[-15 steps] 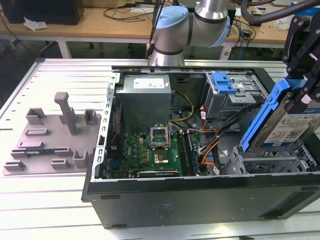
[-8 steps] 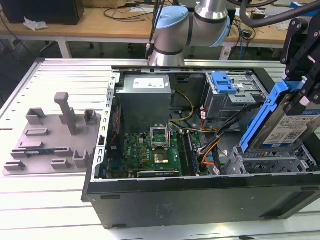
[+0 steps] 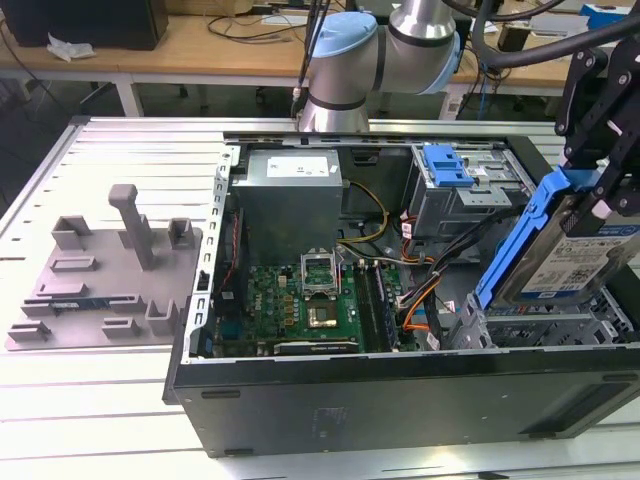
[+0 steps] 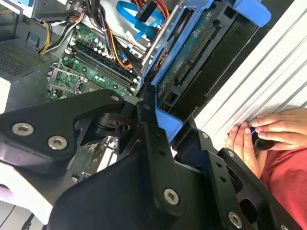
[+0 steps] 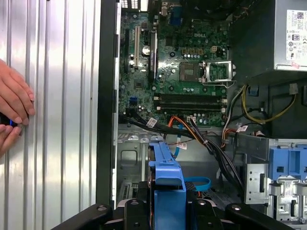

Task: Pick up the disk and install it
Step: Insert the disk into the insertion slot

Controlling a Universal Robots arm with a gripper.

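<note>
Gripping the disk (image 3: 570,260), the gripper (image 3: 597,195) hangs over the near corner of the open computer case (image 3: 400,410) on the exterior view's right. In the second wrist view the black fingers (image 4: 153,143) are clenched on the disk's blue carrier frame, one on each side. The disk is off the table, tilted steeply, label side facing the exterior view's camera. Its low end is down by the top of the metal drive cage (image 3: 540,325); contact with the cage cannot be told. In the second wrist view the disk's (image 4: 192,48) green circuit-board underside faces the camera. In the first wrist view the blue carrier end of the disk (image 5: 165,167) sits between the gripper's (image 5: 169,206) links.

The case lies on its side, open side up, on a slatted metal table (image 3: 100,400). A person's hands (image 4: 273,129) rest on the slats just beside the case wall, also seen in the first wrist view (image 5: 14,103), closed around something small and dark.

Mid-case is the green motherboard (image 3: 300,300), with orange and black cables (image 3: 425,295) running between it and the drive cage. On the exterior view's left, close beside the case, a grey fixture tray (image 3: 100,280) with upright posts lies on the table.

Farther in, a big grey power supply box (image 3: 290,195) stands against the case's far wall. A blue latch tab (image 3: 447,165) sits on a grey bay toward the exterior view's right. Beyond the case rises the robot arm (image 3: 340,60), with wooden benches (image 3: 200,45) behind.
</note>
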